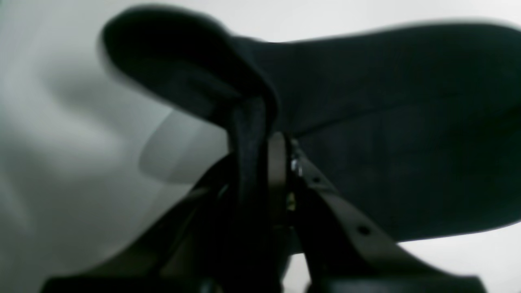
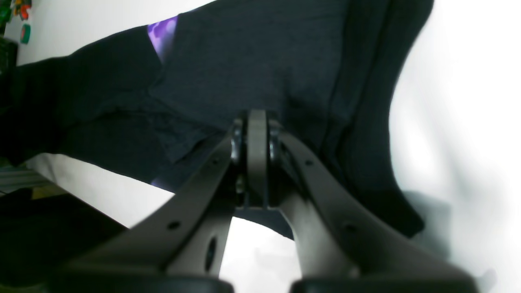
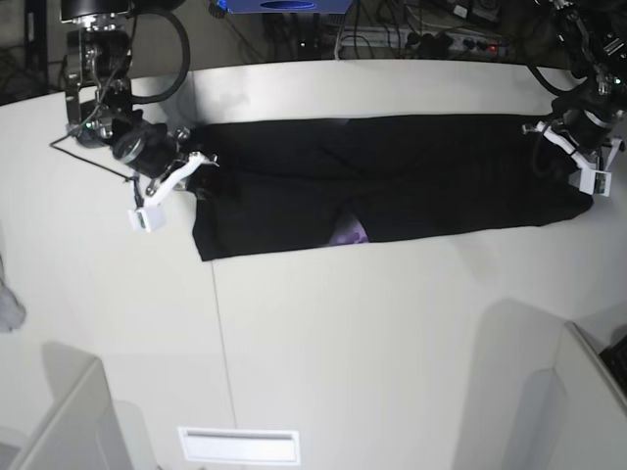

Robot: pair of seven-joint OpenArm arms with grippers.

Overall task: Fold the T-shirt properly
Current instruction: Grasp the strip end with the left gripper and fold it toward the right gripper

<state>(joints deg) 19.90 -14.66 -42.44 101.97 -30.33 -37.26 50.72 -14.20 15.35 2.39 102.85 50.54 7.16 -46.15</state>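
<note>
Black T-shirt (image 3: 392, 176) lies half-folded lengthwise on my bench (image 3: 343, 323); left end effector (image 1: 281, 142) and right end effector (image 2: 256, 122) clench its ends, crosswise folds remaining.

1. Left wrist view: blurred throughout; T-shirt (image 1: 386, 122) cut off at right edge, left gripper (image 1: 260, 134) fingertips buried in a cloth fold.
2. Right wrist view: T-shirt (image 2: 252, 69) cut off at top and left edges; print (image 2: 163, 32) visible only as a purple sliver; small coloured objects (image 2: 18, 16) at top left too blurred to identify.
3. Base view: print (image 3: 348, 233) mostly hidden under a fold; right gripper (image 3: 196, 171) tips not distinguishable against black cloth.
</note>
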